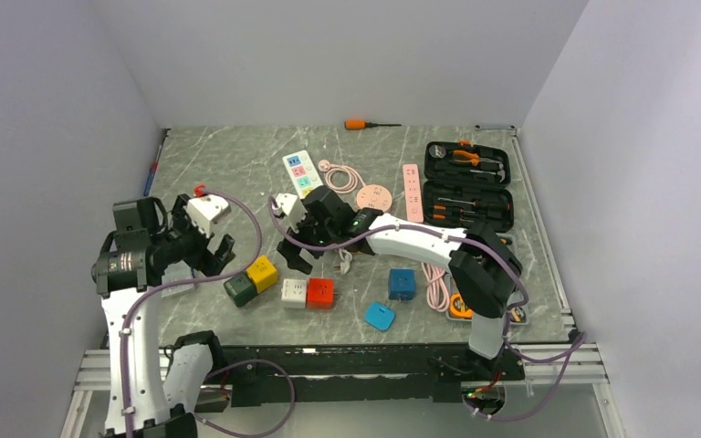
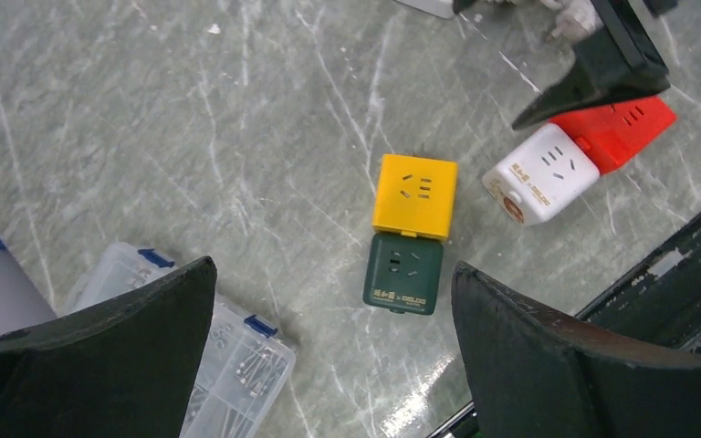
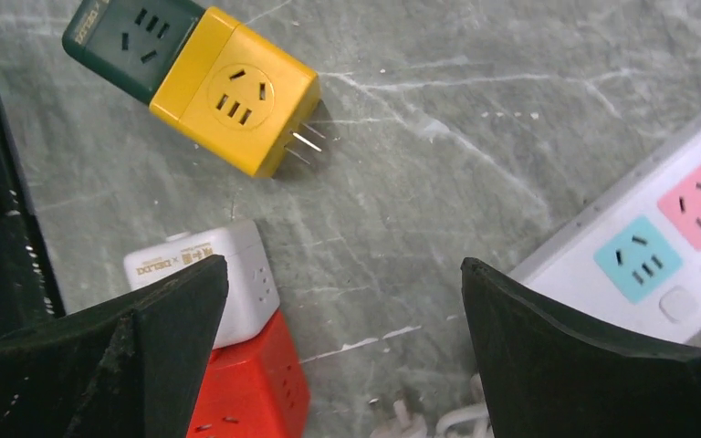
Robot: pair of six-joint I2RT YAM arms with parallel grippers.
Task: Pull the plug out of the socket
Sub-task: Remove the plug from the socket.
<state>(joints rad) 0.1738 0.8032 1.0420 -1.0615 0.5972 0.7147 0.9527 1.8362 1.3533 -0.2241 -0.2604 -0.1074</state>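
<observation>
A yellow cube adapter (image 1: 262, 273) is joined to a dark green cube socket (image 1: 240, 289) on the marble table. They show in the left wrist view as yellow (image 2: 415, 194) above green (image 2: 403, 272), and in the right wrist view as yellow (image 3: 237, 91) and green (image 3: 132, 41); the yellow cube's free prongs stick out. A white cube (image 1: 294, 293) is joined to a red cube (image 1: 320, 292). My left gripper (image 1: 205, 233) (image 2: 333, 269) is open and empty, above and left of the green cube. My right gripper (image 1: 299, 239) (image 3: 344, 263) is open and empty above the white cube (image 3: 228, 269) and the red cube (image 3: 251, 383).
A clear parts box (image 2: 228, 365) lies under my left gripper. A white power strip (image 3: 657, 237) with coloured sockets lies by my right finger. A blue cube (image 1: 402, 284), a flat light-blue piece, a pink strip (image 1: 412, 192), a pink cable (image 1: 351, 178) and an open tool case (image 1: 467, 185) lie to the right.
</observation>
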